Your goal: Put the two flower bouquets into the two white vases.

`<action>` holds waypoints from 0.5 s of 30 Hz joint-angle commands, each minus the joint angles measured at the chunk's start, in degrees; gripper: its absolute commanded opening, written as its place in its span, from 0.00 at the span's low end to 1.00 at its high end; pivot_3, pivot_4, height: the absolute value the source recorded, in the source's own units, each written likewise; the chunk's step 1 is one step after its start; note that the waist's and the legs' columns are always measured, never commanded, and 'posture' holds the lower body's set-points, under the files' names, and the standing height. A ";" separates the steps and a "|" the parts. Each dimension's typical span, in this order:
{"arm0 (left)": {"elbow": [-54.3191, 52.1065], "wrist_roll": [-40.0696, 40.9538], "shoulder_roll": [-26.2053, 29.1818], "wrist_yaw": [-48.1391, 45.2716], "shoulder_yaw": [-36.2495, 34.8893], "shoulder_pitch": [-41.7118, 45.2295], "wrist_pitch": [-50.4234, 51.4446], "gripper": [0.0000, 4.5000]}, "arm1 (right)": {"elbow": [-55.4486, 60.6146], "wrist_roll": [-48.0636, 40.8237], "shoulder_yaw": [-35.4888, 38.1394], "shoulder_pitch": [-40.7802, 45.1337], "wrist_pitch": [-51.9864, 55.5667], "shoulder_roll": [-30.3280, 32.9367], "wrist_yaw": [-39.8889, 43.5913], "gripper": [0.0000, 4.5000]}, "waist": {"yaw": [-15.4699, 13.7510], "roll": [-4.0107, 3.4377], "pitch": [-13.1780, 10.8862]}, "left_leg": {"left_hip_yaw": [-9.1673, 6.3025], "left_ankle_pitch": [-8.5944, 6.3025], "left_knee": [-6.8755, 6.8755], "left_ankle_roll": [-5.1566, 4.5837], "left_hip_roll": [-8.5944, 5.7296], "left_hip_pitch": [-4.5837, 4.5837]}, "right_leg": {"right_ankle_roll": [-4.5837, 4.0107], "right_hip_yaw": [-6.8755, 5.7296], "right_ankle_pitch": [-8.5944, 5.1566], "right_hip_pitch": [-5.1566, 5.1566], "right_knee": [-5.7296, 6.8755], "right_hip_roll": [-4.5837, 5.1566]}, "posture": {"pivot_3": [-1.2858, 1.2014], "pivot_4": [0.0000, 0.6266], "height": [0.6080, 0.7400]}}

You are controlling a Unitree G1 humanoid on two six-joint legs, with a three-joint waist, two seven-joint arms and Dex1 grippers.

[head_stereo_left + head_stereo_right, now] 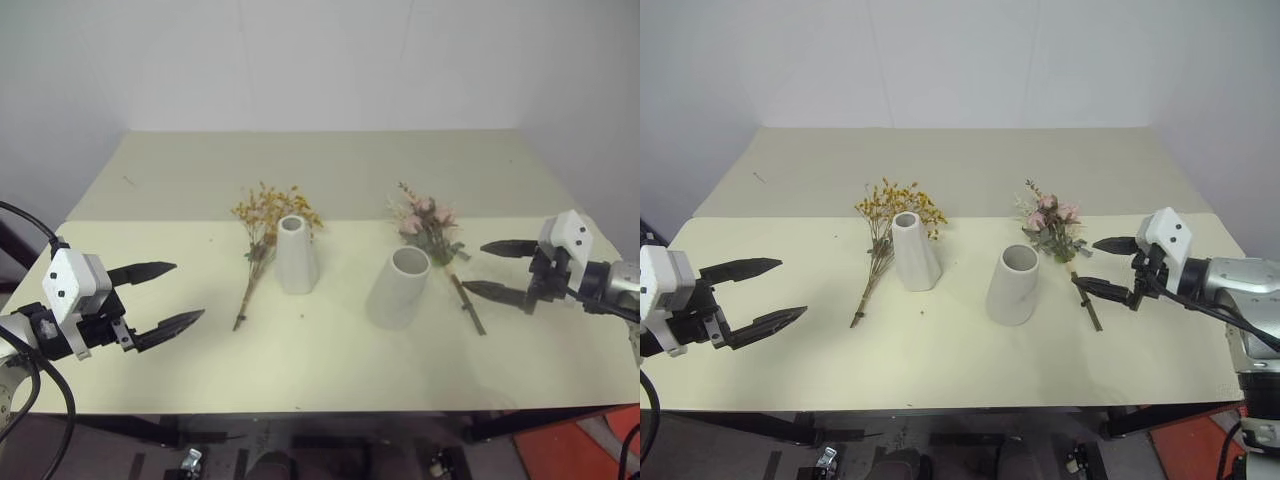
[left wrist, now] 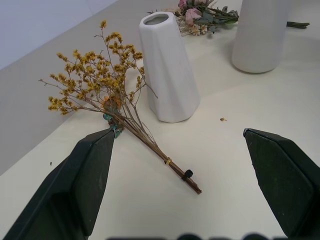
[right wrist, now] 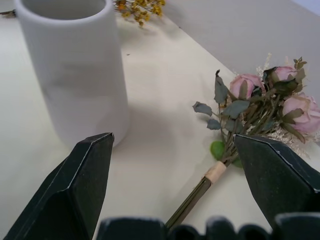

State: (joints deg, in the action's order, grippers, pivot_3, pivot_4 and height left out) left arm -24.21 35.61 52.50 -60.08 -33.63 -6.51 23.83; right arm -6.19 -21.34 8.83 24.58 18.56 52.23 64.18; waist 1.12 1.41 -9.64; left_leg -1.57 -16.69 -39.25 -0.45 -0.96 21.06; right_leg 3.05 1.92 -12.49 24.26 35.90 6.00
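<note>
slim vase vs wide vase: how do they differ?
The slim vase tapers up to a narrow neck; the wide vase has a broad round mouth. The slim vase stands beside the yellow spray, the wide vase beside the rose bunch. Both are matte white, upright and empty.

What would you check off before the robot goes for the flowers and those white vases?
1. Left end effector open, nothing held: ok.
2. Right end effector open, nothing held: ok.
3. Yellow bouquet lying flat on the table, stems toward the left end effector: ok.
4. Rose bouquet lying flat, stem end beside the right end effector: ok.
5. Slim vase and wide vase upright, mouths unobstructed: ok.
6. Flowers in vases: not ok, none placed yet.
</note>
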 commanded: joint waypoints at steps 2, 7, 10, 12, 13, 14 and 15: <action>-0.69 0.87 1.24 -0.52 -0.44 1.90 -0.75 1.00 | -0.90 3.15 -3.31 4.55 6.60 -0.29 -4.81 0.99 | -0.07 0.00 0.00 | 0.00 0.00 0.00 0.00 0.00 0.00 | 0.00 0.00 0.00 0.00 0.00 0.00 | 0.52 0.24 1.00; 0.24 1.45 1.62 -1.78 0.44 4.00 -0.96 1.00 | -1.84 5.01 -6.58 8.40 14.81 -0.76 -7.73 0.99 | -0.14 0.00 0.00 | 0.00 0.00 0.00 0.00 -0.02 0.04 | 0.00 -0.01 0.00 0.01 -0.05 0.01 | 0.52 0.24 1.00; 1.01 1.12 1.74 -2.27 1.25 5.25 -1.22 1.00 | -3.26 6.52 -9.03 11.63 20.84 -1.74 -10.18 0.99 | -0.11 0.00 0.00 | 0.00 0.00 0.00 0.00 -0.03 0.03 | 0.00 0.00 0.00 0.01 -0.02 0.01 | 0.52 0.24 1.00; 1.49 1.35 1.55 -2.63 2.14 6.53 -1.42 1.00 | -4.48 8.17 -11.26 13.96 24.62 -2.67 -11.88 0.99 | -0.01 0.00 0.00 | 0.00 0.00 0.00 0.00 -0.02 0.02 | -0.01 -0.01 0.00 0.02 -0.01 0.01 | 0.52 0.24 1.00; 1.67 1.56 1.46 -2.83 2.52 7.10 -1.47 1.00 | -5.09 9.06 -12.35 14.98 26.25 -3.07 -12.64 0.99 | 0.05 0.00 0.00 | 0.00 0.00 0.00 0.00 -0.02 0.02 | -0.01 -0.01 0.00 0.02 0.00 0.00 | 0.52 0.24 1.00; 1.91 1.64 1.43 -3.04 2.95 7.72 -1.51 1.00 | -6.09 9.87 -13.25 15.94 27.20 -3.53 -13.16 0.99 | 0.09 0.00 0.00 | 0.00 0.00 0.00 0.00 -0.02 0.02 | -0.01 -0.01 0.00 0.02 0.00 0.00 | 0.52 0.24 1.00; 2.31 1.92 1.35 -3.36 3.46 8.69 -1.60 1.00 | -7.48 10.65 -14.15 17.07 28.19 -4.10 -13.73 0.99 | 0.08 0.00 0.00 | 0.00 0.00 0.00 0.00 -0.02 0.02 | -0.01 0.00 0.00 0.02 0.00 0.00 | 0.52 0.24 1.00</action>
State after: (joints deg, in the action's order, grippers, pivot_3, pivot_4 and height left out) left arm -21.96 36.34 53.49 -62.92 -30.01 0.97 23.60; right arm -13.00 -12.07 -4.90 39.99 44.80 48.09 51.69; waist 1.21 1.41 -9.64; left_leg -1.56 -16.69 -39.25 -0.45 -0.99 21.09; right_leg 3.04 1.92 -12.49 24.29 35.89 6.00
